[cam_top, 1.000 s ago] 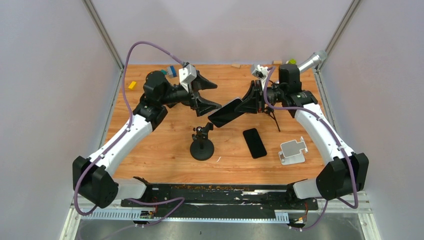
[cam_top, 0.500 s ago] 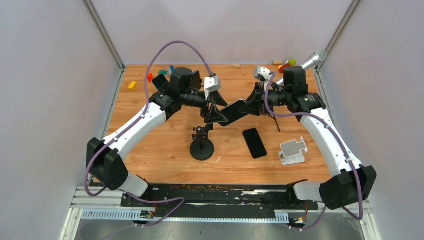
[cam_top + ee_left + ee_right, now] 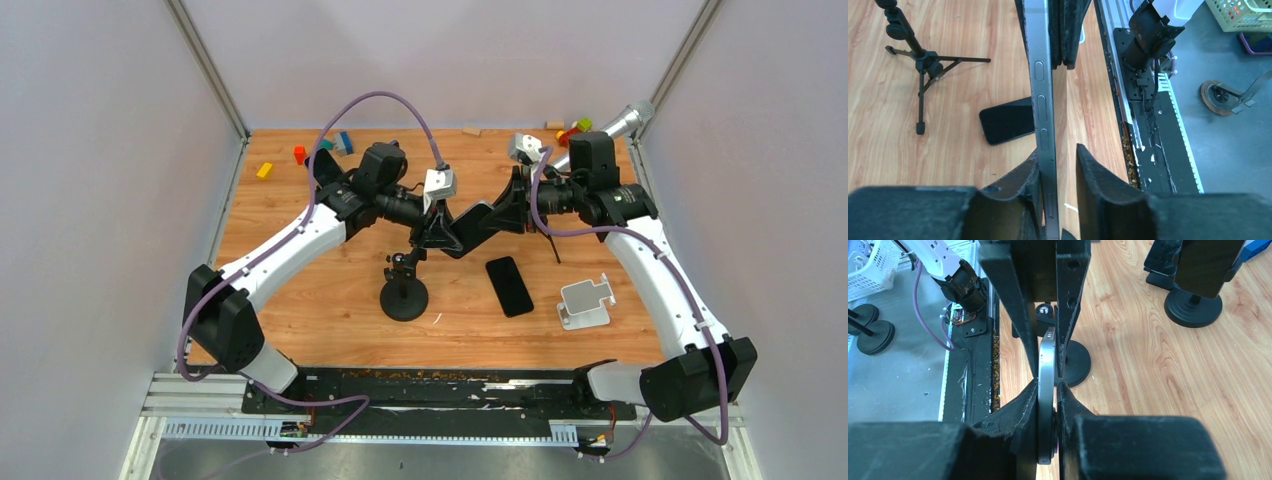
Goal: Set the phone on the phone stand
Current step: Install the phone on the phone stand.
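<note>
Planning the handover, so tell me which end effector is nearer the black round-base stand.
Left. The left end effector hangs just beyond the top of the black round-base stand; the right end effector is farther off, toward the robot's right.

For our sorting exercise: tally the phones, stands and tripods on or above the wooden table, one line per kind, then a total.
Phones: at least 3 (held phone, flat phone, phone on the back-left stand)
Stands: 3 (front black stand, back-left black stand, white stand)
Tripods: 1 (tripod)
Total: at least 7
</note>
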{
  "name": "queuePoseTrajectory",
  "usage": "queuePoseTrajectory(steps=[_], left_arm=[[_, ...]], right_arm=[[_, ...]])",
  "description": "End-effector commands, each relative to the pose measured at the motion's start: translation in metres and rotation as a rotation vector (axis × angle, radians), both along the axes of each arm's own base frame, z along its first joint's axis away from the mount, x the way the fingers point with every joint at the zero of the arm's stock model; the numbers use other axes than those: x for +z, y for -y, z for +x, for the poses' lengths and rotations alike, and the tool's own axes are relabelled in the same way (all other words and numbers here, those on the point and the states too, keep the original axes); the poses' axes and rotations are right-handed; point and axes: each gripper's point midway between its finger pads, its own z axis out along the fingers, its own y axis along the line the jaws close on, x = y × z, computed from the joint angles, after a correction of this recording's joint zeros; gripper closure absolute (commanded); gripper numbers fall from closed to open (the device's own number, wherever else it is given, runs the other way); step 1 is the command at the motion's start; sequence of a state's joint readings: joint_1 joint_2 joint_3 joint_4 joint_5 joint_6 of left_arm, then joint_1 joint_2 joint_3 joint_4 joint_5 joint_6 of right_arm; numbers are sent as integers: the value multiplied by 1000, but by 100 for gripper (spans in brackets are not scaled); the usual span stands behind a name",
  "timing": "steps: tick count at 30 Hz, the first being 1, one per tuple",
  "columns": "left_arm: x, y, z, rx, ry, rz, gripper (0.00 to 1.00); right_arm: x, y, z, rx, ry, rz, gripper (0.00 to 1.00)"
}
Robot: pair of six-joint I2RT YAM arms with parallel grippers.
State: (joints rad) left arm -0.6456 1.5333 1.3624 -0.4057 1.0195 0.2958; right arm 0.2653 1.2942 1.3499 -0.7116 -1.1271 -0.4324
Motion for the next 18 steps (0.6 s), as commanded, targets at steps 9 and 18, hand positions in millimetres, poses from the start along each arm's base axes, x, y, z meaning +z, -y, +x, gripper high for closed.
queuePoseTrajectory(steps=[9, 18], left_arm=[[9, 16, -1, 9, -73, -94, 100], [43, 20, 12, 129, -152, -272, 100]], right_arm=[[36, -9, 8, 65, 122, 55, 100], [46, -10, 29, -37, 99, 68, 39]])
